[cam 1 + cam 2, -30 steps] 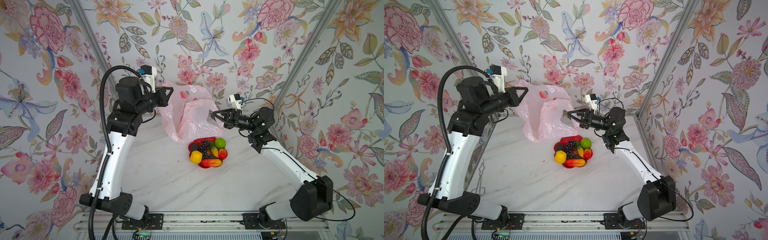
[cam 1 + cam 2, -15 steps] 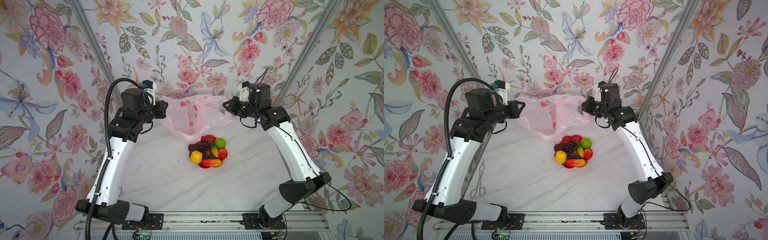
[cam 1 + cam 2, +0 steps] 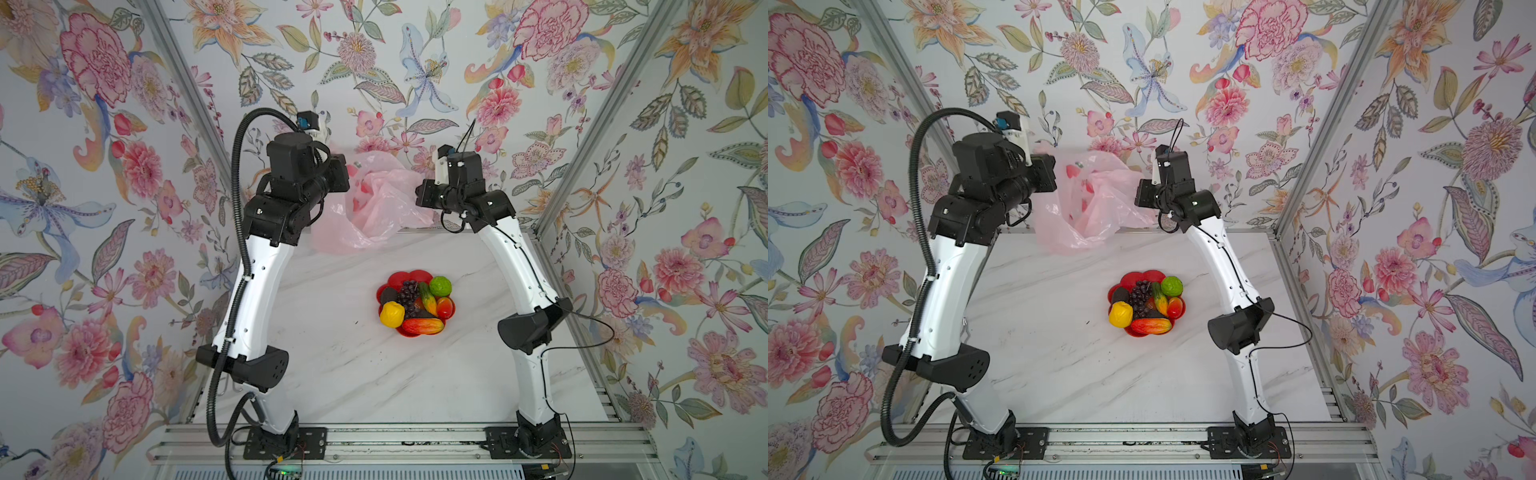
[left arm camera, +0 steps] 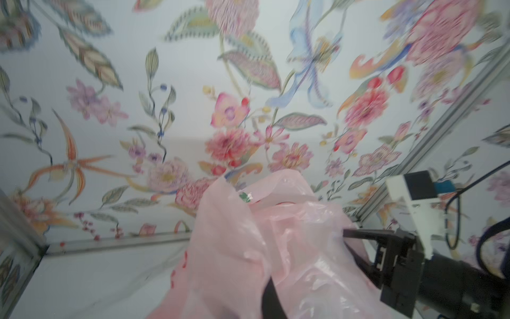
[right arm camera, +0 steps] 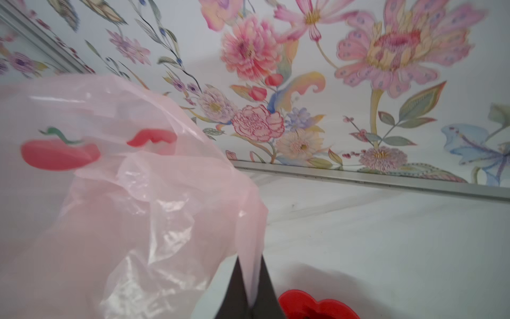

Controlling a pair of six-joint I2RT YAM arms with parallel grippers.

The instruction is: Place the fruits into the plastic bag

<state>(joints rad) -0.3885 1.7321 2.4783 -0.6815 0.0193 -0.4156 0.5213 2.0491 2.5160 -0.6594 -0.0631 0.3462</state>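
The right hand point(image 5: 249, 266) clamps a fold of the bag point(image 3: 374, 208). The left hand point(image 3: 347, 176), also closed, grips its opposite edge, so the film hangs between them above the counter point(image 3: 332, 353). The fruits point(image 3: 415, 301) sit heaped in a dish point(image 3: 415, 275) below, toward the arm bases and nearer the right hand.

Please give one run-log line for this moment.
left pincer: shut on plastic bag | right pincer: shut on plastic bag | fruits: in red dish
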